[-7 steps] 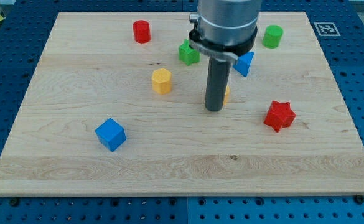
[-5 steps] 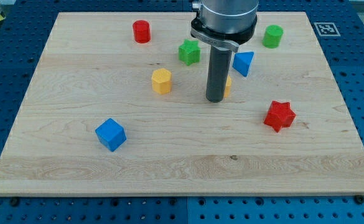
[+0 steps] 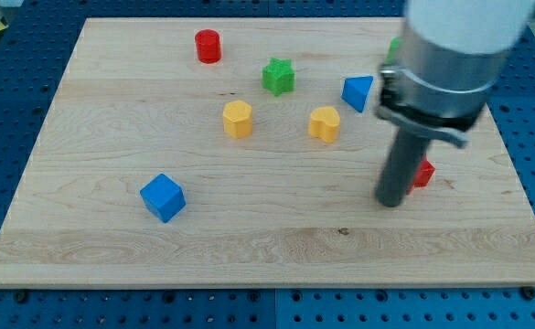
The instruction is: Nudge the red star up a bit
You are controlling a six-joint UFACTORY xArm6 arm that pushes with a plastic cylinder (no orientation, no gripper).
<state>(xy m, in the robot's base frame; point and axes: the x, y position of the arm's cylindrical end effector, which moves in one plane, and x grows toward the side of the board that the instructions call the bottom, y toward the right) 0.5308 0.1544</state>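
Observation:
The red star lies at the board's right side, mostly hidden behind my rod; only its right edge shows. My tip rests on the board just left of and slightly below the star, close to it or touching it; contact cannot be told.
On the wooden board lie a red cylinder, a green star, a blue triangular block, a yellow hexagonal block, a yellow heart-like block and a blue cube. A green cylinder is largely hidden behind the arm.
My tip has moved from the board's middle, by the yellow heart-like block, right and down to the red star. That yellow block is now uncovered. The blocks have not visibly moved.

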